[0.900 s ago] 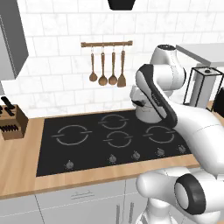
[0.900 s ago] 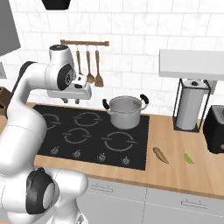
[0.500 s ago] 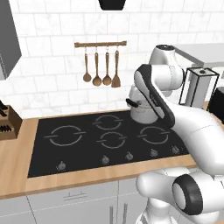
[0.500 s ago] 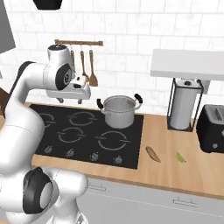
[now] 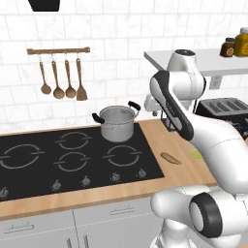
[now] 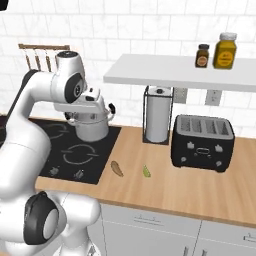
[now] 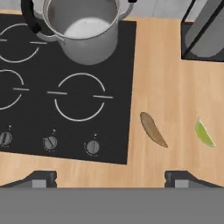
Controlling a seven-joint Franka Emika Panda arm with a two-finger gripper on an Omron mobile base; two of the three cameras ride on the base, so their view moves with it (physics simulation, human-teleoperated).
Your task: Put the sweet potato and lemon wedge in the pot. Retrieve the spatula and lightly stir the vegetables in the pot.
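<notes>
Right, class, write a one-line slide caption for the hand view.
Open end effector above the counter, sweet potato and lemon wedge lying beside the cooktop, empty pot on a rear burner.

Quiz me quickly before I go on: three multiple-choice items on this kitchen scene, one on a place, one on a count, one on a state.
1. The brown elongated sweet potato lies:
A on the wooden counter
B in the pot
C on the black cooktop

2. Wooden utensils on the wall rail:
A two
B four
C six

3. The round silver steel pot is:
A lidded
B open and empty
C holding the green lemon wedge

Answers:
1 A, it rests on wood right of the cooktop.
2 B, four hang there.
3 B, its bare bottom shows.
</notes>
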